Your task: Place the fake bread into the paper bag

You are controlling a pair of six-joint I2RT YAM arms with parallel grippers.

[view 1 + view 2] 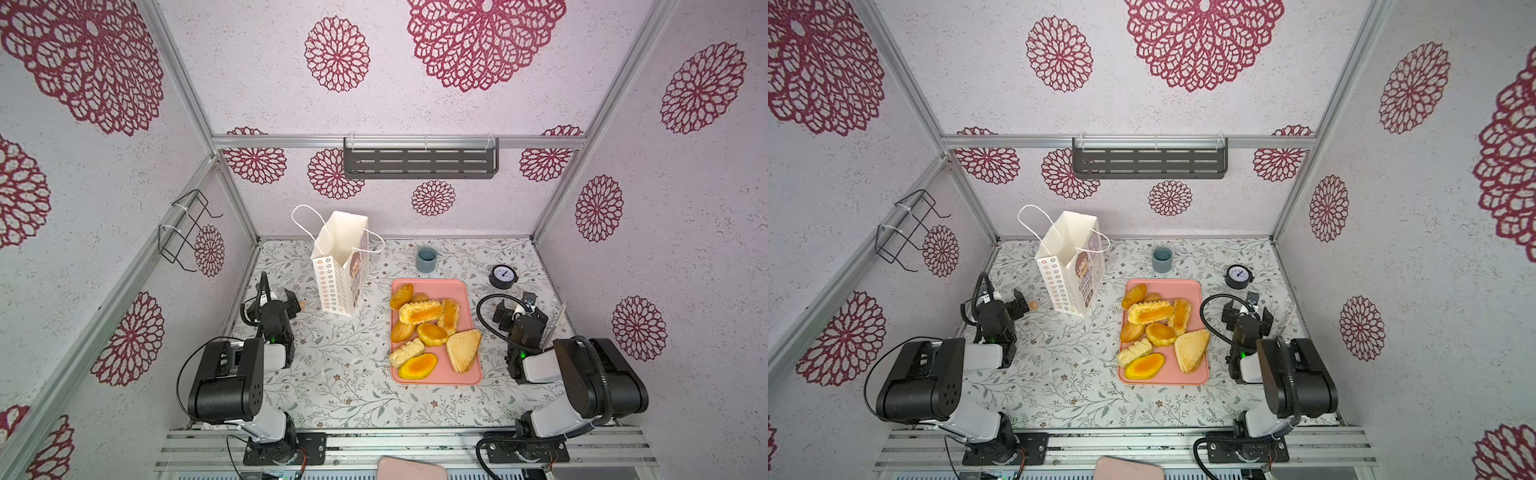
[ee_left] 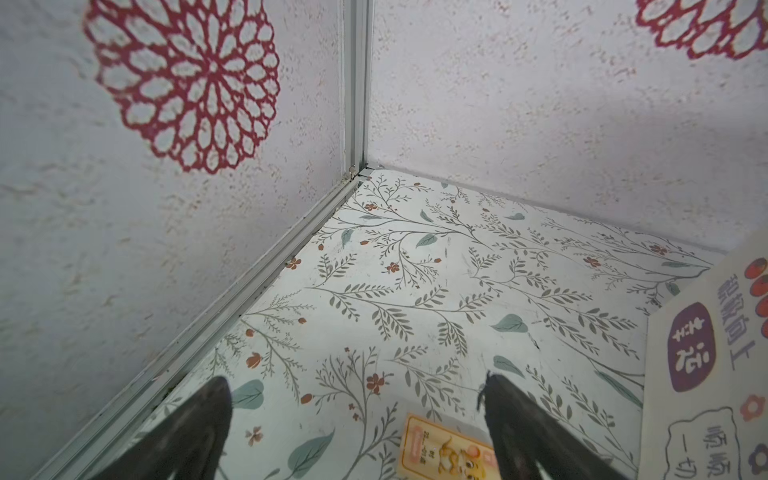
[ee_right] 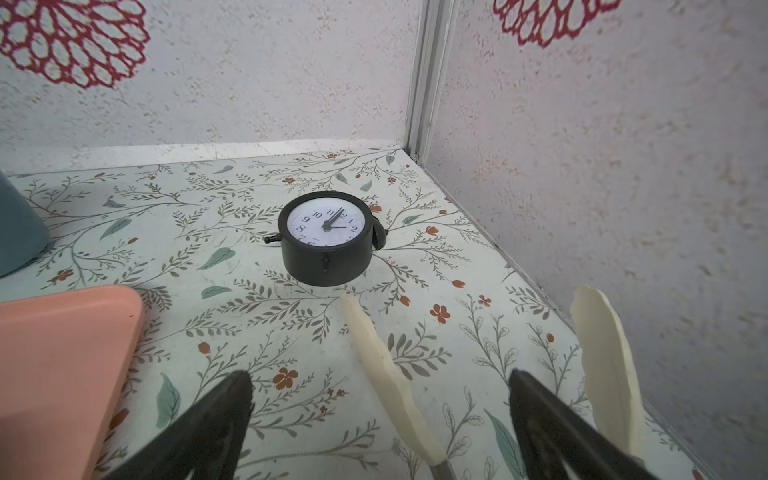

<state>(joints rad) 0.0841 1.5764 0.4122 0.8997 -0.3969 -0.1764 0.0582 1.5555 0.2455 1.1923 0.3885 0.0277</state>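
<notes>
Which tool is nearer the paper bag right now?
Left. The left tool sits open just beside the paper bag, not touching it. The right tool is open to the right of the pink tray, near the alarm clock.

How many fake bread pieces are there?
9 fake bread pieces, all on the pink tray: four at its far end, three mid-tray, two at its near end; others may hide underneath.

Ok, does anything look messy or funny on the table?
Mostly tidy. The little black clock lies on its back, face up, instead of standing. The fake bread is heaped on the pink tray, pieces overlapping. The paper bag stands upright and open. Nothing looks spilled or broken.
</notes>
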